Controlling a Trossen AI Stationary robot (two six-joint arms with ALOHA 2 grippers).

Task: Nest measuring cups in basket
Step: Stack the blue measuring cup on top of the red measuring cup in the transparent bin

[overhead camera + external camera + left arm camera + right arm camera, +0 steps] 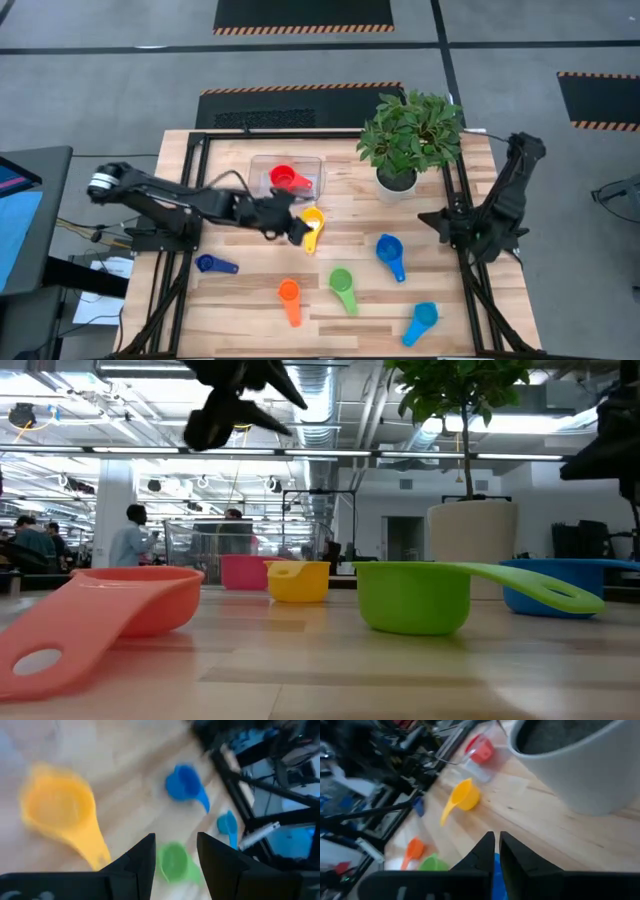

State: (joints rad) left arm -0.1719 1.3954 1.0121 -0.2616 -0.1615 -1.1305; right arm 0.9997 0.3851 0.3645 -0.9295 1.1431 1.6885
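While the left arm reaches across the wooden surface, its left gripper hangs just beside the yellow cup, fingers spread apart and holding nothing. The clear basket sits toward the far side of the surface, with the red cup lying inside it. Beside the basket stands a white pot with a green plant. Scattered nearer the front edge are the dark blue cup, the orange cup, the green cup, the blue cup and the light blue cup. At the right edge, the right gripper waits near the pot, its fingers nearly pressed together, a thin gap between them, gripping nothing.
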